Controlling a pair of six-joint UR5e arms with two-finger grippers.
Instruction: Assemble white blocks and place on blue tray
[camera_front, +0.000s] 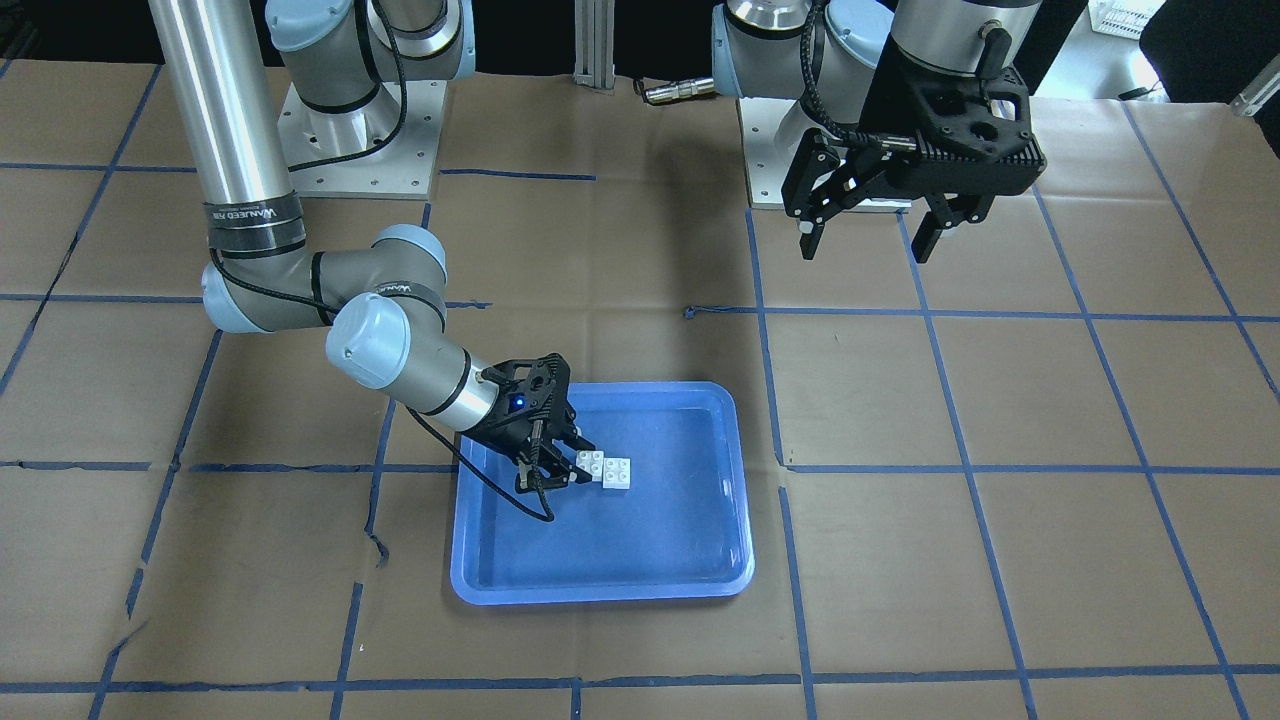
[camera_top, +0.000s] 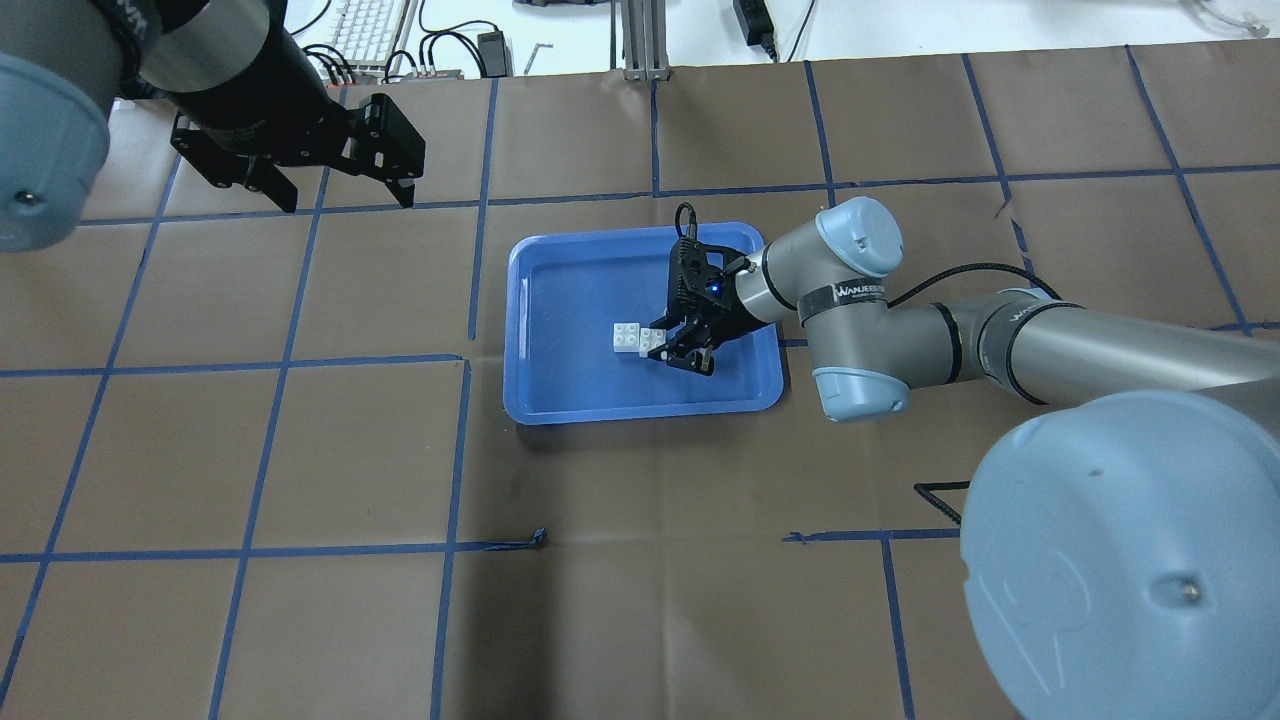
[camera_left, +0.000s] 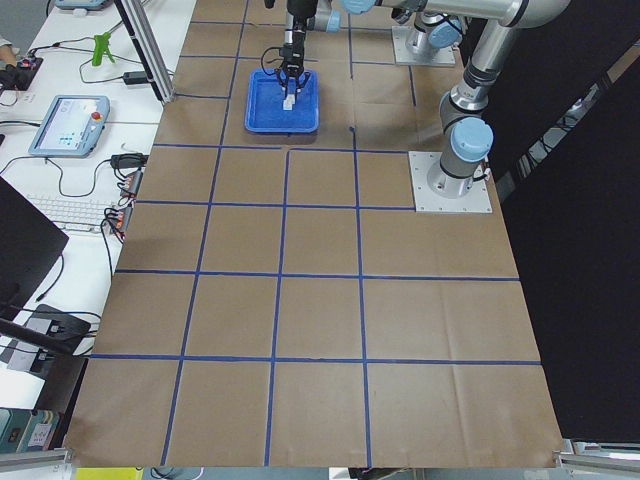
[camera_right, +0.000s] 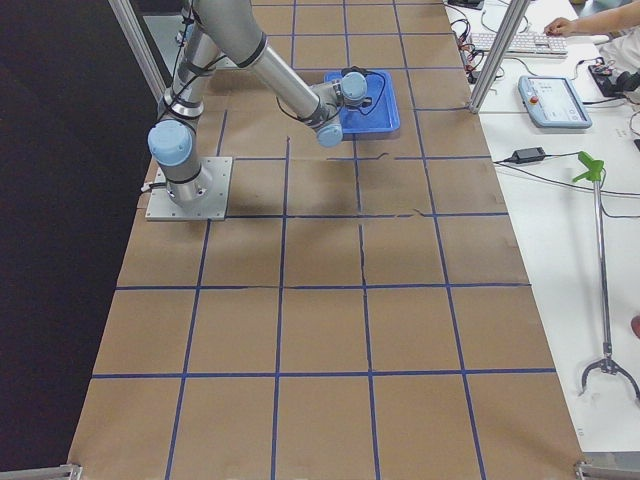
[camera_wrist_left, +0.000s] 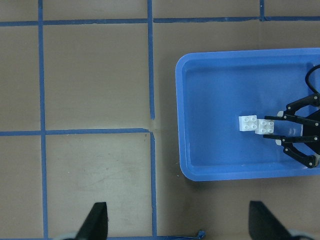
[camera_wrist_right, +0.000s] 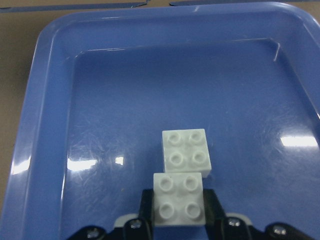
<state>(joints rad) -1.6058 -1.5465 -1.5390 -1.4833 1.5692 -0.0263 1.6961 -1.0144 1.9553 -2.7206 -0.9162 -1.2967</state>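
Right tool (camera_wrist_right: 178, 212) low inside the tray (camera_wrist_right: 47, 100), white blocks (camera_wrist_right: 186, 151) in and just ahead of its grip, open tray floor beyond and to both sides, low rim all round, left tool (camera_front: 866, 245) raised well apart over the worktop (camera_front: 1000, 400)

table (camera_top: 300, 450): brown paper, blue tape grid | carries: blue tray (camera_top: 570, 320)

White lettering reading "WANJEED" stands on a black band (camera_front: 247, 216) around the right arm (camera_front: 225, 120), at the lower end of its silver tube. A smaller line beneath it is too small to read. The same word shows on a second band (camera_front: 408, 290) nearer the wrist — no other writing is legible.
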